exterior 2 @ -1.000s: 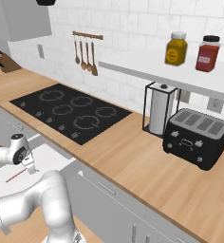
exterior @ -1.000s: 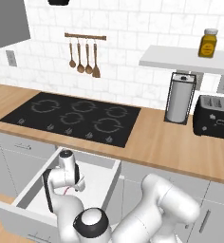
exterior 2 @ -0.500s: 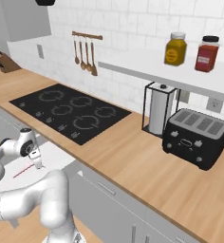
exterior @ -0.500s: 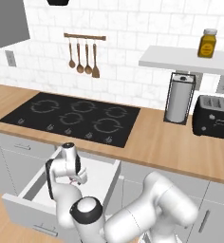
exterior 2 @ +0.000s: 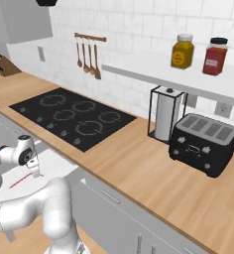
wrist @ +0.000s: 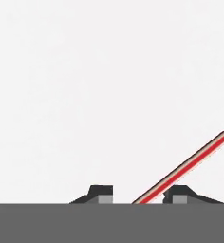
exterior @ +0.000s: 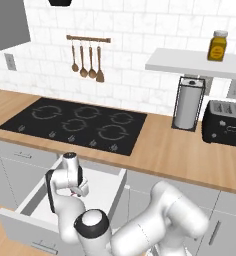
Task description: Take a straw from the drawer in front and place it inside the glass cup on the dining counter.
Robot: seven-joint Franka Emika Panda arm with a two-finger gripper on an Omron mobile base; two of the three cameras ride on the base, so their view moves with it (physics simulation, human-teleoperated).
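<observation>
Just straw (wrist: 190, 164) between gripper (wrist: 138, 194) fingertips

Black cooktop (exterior: 77, 123) centre-left; hanging utensils (exterior: 86, 61) upper left; paper towel holder (exterior: 188, 103) and black toaster (exterior: 226, 123) right; two jars (exterior 2: 197, 52) on shelf; knife block (exterior 2: 4, 64) far left.

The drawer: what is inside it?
In the drawer a red straw lies on the white floor, running between the fingers. The arm covers part of the inside, so anything there stays unseen.
</observation>
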